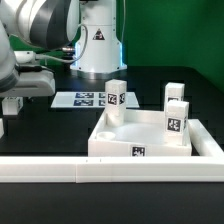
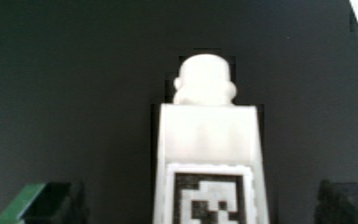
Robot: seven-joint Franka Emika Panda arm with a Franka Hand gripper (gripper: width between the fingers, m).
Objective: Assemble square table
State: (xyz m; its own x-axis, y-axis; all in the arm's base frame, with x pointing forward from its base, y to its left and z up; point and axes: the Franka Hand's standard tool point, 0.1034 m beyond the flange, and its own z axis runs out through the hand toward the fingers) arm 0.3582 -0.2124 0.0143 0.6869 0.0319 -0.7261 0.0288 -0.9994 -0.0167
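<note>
Fingers (image 2: 202, 200) spread wide (gripping nothing), tagged leg (image 2: 208, 150) between them, gaps either side

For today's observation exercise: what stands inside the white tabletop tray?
In the exterior view, three legs stand upright in the tabletop at its far corners and its near corner on the right. The far right leg's foot is hidden by the near right leg. The floor elsewhere looks bare but for a round hole at the near left.

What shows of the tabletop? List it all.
The tabletop is a white, plastic-looking square tray with a raised rim, lying flat, hollow side up, on the black table. A black-and-white tag sits on its near side, which runs close along the long white border wall.
</note>
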